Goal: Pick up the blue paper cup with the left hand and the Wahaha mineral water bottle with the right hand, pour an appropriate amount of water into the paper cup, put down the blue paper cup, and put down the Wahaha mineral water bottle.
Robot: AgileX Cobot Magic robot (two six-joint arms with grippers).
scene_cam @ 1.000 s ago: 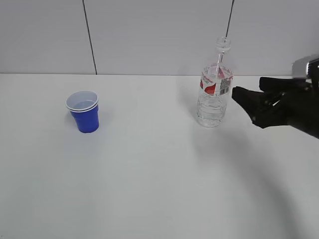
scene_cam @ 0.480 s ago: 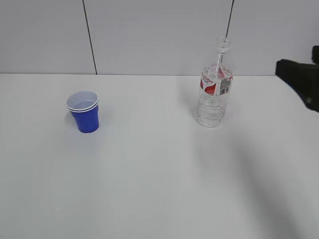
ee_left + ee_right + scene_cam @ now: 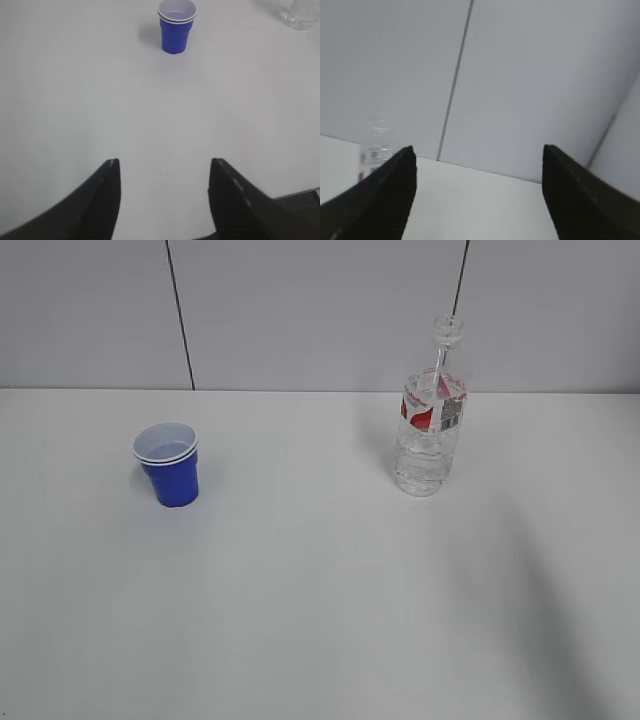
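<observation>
Both things stand upright and well apart on the white table (image 3: pixel 320 620), the blue paper cup (image 3: pixel 168 463) to the left and the Wahaha mineral water bottle (image 3: pixel 430 415) to the right, so the task looks to be at its close with both set down (the cup seems to hold a little water). The left pincer (image 3: pixel 164 197) hangs released well short of the cup, and the right pincer (image 3: pixel 477 195) is likewise spread wide and empty, aimed at the wall. A second ago the right arm sat just beside the bottle in the exterior view; now it is gone from that view, and what remains, I judge, is only to retire.
</observation>
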